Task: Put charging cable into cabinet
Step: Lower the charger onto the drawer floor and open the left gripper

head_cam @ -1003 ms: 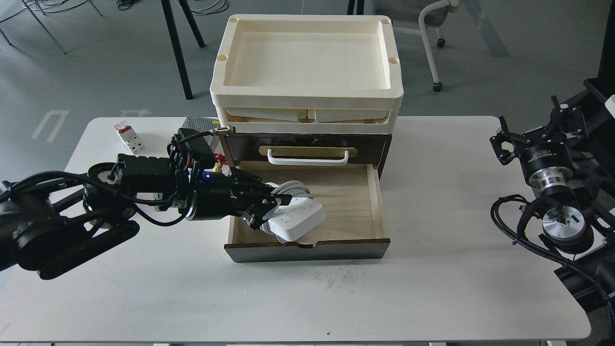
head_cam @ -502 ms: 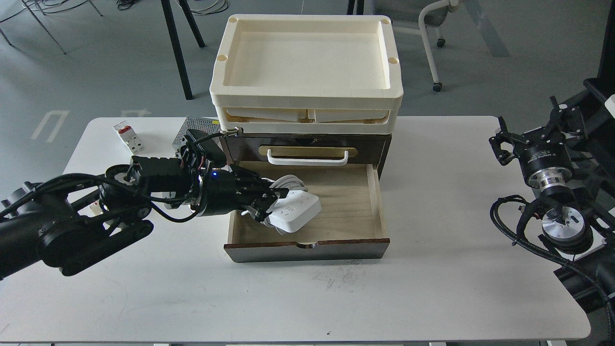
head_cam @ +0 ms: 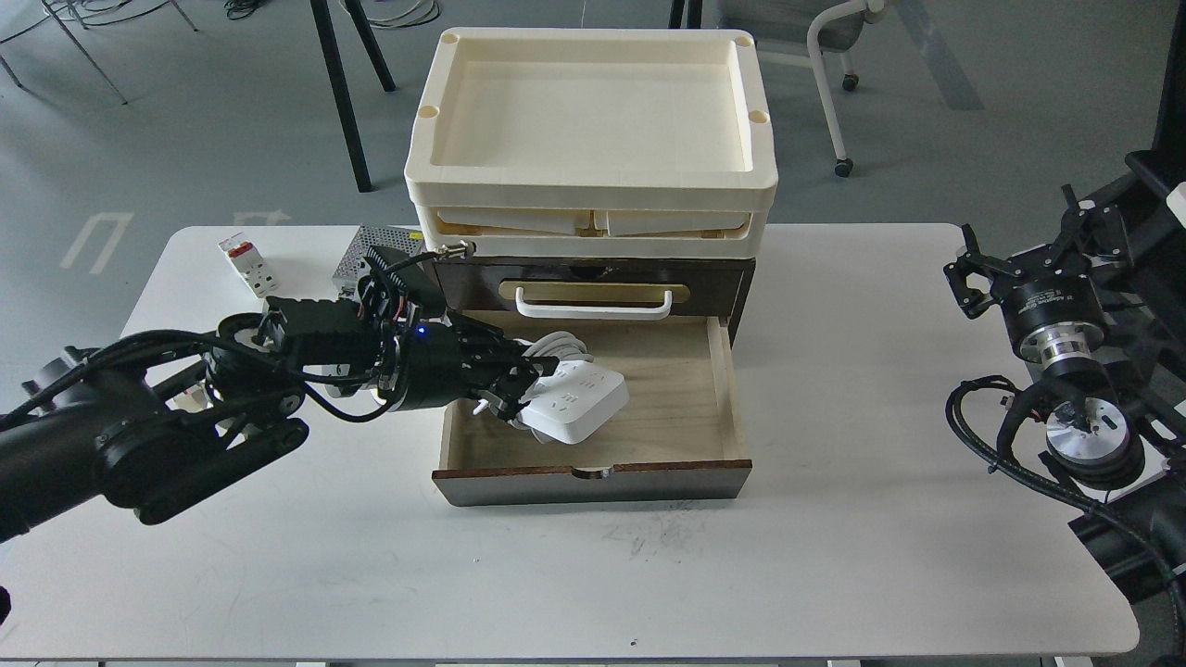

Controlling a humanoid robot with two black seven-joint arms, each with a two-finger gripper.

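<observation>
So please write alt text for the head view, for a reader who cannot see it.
The left gripper holds the charging cable, a white power strip with its cord coiled, over the open lower drawer of the dark cabinet on a white table. Cream trays are stacked on the cabinet. The right gripper waits apart at the right edge.
</observation>
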